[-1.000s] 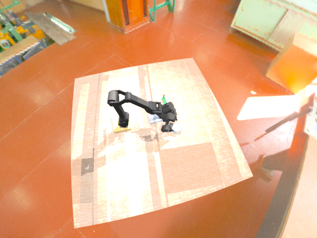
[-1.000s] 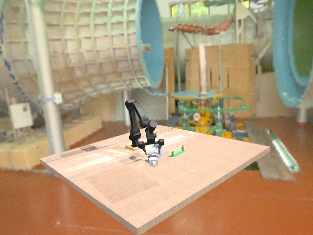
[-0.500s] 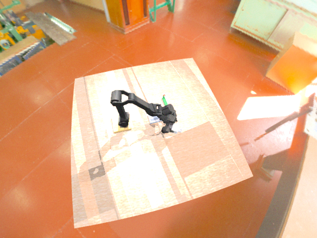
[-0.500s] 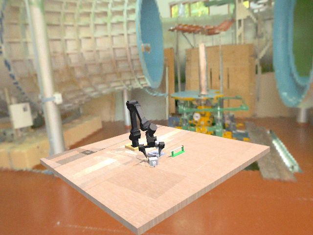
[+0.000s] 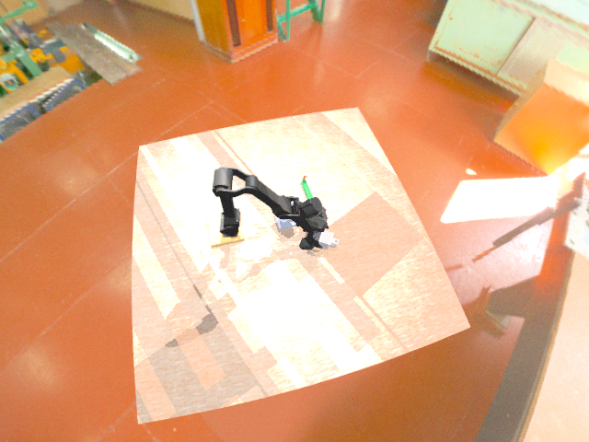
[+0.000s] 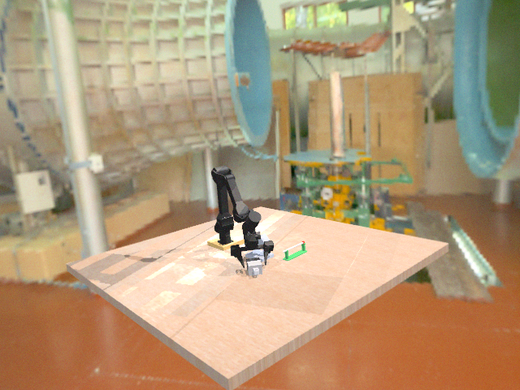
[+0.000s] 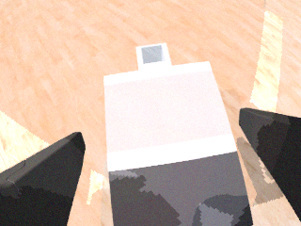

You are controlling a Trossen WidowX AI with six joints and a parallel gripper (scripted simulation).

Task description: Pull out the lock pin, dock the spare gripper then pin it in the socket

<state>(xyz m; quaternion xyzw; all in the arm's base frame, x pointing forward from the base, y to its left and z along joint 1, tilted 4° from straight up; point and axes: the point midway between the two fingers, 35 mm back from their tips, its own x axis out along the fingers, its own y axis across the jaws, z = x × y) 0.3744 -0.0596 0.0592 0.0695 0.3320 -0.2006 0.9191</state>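
The spare gripper (image 5: 327, 238) (image 6: 253, 269) (image 7: 166, 113), a pale block with a dark rear part, lies on the table. Its small spigot (image 7: 153, 56) points away from my palm in the wrist view. My gripper (image 6: 254, 265) (image 7: 162, 127) is open and low over it, one finger to each side with gaps between; it holds nothing. The blue-grey mount (image 5: 285, 223) (image 6: 252, 254) stands close behind, its socket largely hidden by my arm. The white lock pin (image 6: 293, 247) (image 5: 305, 177), with its red end (image 6: 303, 242), lies along the green rack, out of the socket.
The green rack (image 5: 307, 189) (image 6: 295, 255) stands beside the mount, close to my wrist in the top view. The arm's yellow base plate (image 5: 228, 241) (image 6: 215, 244) is on the table (image 5: 285, 343) (image 6: 268, 331). Patches of light and shadow cross the table top.
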